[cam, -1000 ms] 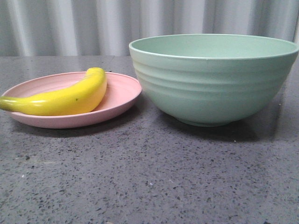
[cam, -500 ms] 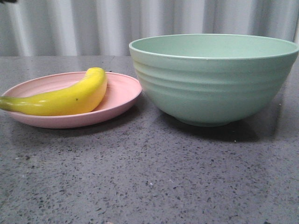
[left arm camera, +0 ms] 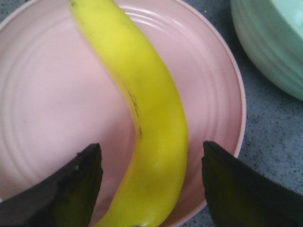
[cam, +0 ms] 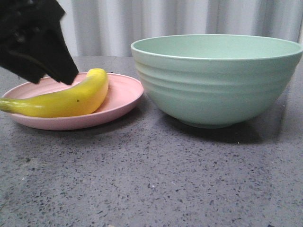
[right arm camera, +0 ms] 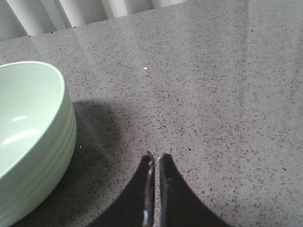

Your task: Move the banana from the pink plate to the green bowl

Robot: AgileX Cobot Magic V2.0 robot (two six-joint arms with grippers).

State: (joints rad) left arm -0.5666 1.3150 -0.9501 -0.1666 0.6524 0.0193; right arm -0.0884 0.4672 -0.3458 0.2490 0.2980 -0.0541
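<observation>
The yellow banana (cam: 66, 100) lies curved on the pink plate (cam: 122, 93) at the left. To the right of the plate stands the green bowl (cam: 218, 85), and I see nothing in it. My left gripper (cam: 52, 79) hangs just above the plate's back left part. In the left wrist view it (left arm camera: 151, 145) is open. Its dark fingers (left arm camera: 78, 189) stand on either side of the banana (left arm camera: 142, 94) without touching it, over the plate (left arm camera: 42, 94). My right gripper (right arm camera: 156, 156) is shut on nothing, above bare table beside the bowl (right arm camera: 28, 142).
A grey speckled tabletop (cam: 151, 179) carries everything. A pale pleated curtain (cam: 189, 19) closes off the back. The bowl's edge (left arm camera: 270, 42) sits close to the plate.
My left gripper has come into the front view from the upper left and now hangs over the plate. The banana, plate and bowl have not moved.
</observation>
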